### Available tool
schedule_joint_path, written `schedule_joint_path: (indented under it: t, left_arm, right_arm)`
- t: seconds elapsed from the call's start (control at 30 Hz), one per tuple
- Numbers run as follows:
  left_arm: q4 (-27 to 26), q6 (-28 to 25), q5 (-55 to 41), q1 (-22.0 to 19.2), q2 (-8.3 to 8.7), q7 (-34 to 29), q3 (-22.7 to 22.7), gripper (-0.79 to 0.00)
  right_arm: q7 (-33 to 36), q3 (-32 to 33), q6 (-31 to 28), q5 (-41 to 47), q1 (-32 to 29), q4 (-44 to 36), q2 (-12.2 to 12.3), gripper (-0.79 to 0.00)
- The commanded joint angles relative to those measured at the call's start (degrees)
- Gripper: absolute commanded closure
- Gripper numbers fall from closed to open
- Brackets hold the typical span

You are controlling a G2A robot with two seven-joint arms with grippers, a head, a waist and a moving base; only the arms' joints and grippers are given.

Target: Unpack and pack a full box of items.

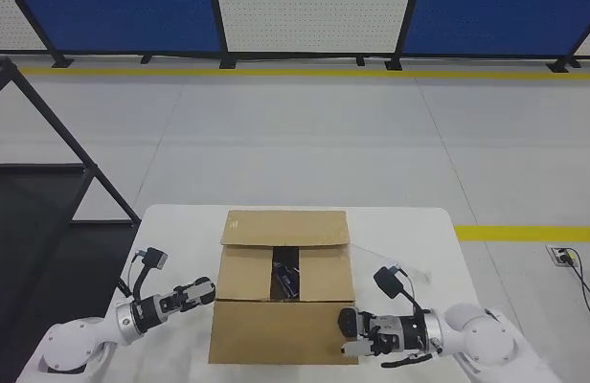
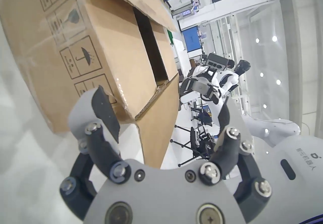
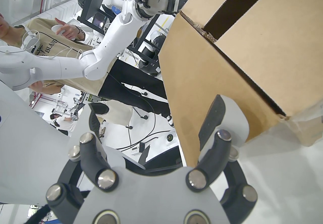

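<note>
box (image 1: 284,330): brown, with black picture squares on its side
things in the box (image 1: 286,278): dark, a bit of blue
table (image 1: 180,230): white
left gripper (image 2: 162,106): grey and black
right gripper (image 3: 155,106): grey and black
floor (image 1: 305,134): pale grey with yellow lines
wall panels (image 1: 123,24): blue and white

Bright, even; ceiling lamps (image 2: 274,38) glare; wrist views edge-warped.

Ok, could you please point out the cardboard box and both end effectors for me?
cardboard box (image 1: 281,330), top view, on its near flap.
left end effector (image 2: 164,99), left wrist view, midway between its open fingertips.
right end effector (image 3: 155,104), right wrist view, midway between its open fingertips.
</note>
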Motion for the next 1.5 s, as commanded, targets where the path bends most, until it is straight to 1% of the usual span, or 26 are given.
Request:
schedule_joint_path:
  t: [0.0,0.13,0.23,0.37,0.73,0.8,0.83,0.93,1.0,1.1,1.17,1.3,1.47]
  left_arm:
    - [-0.2,-0.33,-0.99,0.54,0.06,1.63,-1.04,-0.785]
    - [-0.96,-1.46,-4.52,2.11,0.1,4.39,-3.08,-0.785]
    - [-2.45,-4.97,-4.84,3.62,0.2,5.39,-4.62,-0.785]
    - [-2.71,-5.26,-5.05,3.84,0.2,5.49,-4.73,-0.785]
    - [-2.71,-5.26,-5.05,3.84,0.2,5.49,-4.73,-0.785]
    - [-3.56,-3.91,-4.82,3.99,0.12,6.9,-4.48,-0.785]
    - [-3.48,-3.45,-5.1,3.86,0.08,7.68,-4.52,-0.785]
    - [-3.24,-2.89,-7.49,3.32,-0.07,8.98,-4.75,-0.785]
    - [-2.96,-2.99,-10.16,3.26,-0.12,8.57,-5.18,-0.785]
    - [-2.5,-3.62,-11.61,3.38,-0.04,7.77,-6.17,-0.785]
    - [-2.12,-3.25,-12.89,3.13,0.09,6.42,-6.98,-0.785]
    - [-2.05,-3.08,-13.54,2.96,0.17,5.61,-7.42,-0.785]
    - [-2.05,-3.08,-13.54,2.96,0.17,5.61,-7.42,-0.785]
  right_arm:
    - [-0.88,-0.04,0.93,-1.03,0.2,-0.33,-0.02,-0.785]
    - [-3.91,-0.39,5.44,-0.86,1.18,-1.04,-0.32,-0.785]
    - [-5.86,-0.36,10.71,0.94,2.56,-0.64,-0.58,-0.785]
    - [-9.07,0.0,17.67,4.15,4.28,-0.39,-0.98,-0.785]
    - [-9.03,-0.12,17.59,4.25,4.14,-0.66,-1.0,-0.785]
    - [-7.84,-0.3,16.75,4.96,3.83,-1.56,-1.03,-0.785]
    - [-8.73,0.14,16.74,6.42,3.82,-1.27,-1.09,-0.785]
    - [-10.37,0.52,19.37,10.32,4.55,-0.33,-1.41,-0.785]
    - [-11.97,0.87,21.65,14.12,5.32,0.91,-1.73,-0.785]
    - [-13.97,1.67,24.42,19.34,6.53,3.01,-2.15,-0.785]
    - [-15.64,2.2,25.56,20.73,6.99,4.22,-2.32,-0.785]
    - [-21.66,4.13,27.25,15.29,6.65,3.8,-2.04,-0.785]
    - [-21.66,4.13,27.25,15.29,6.65,3.8,-2.04,-0.785]
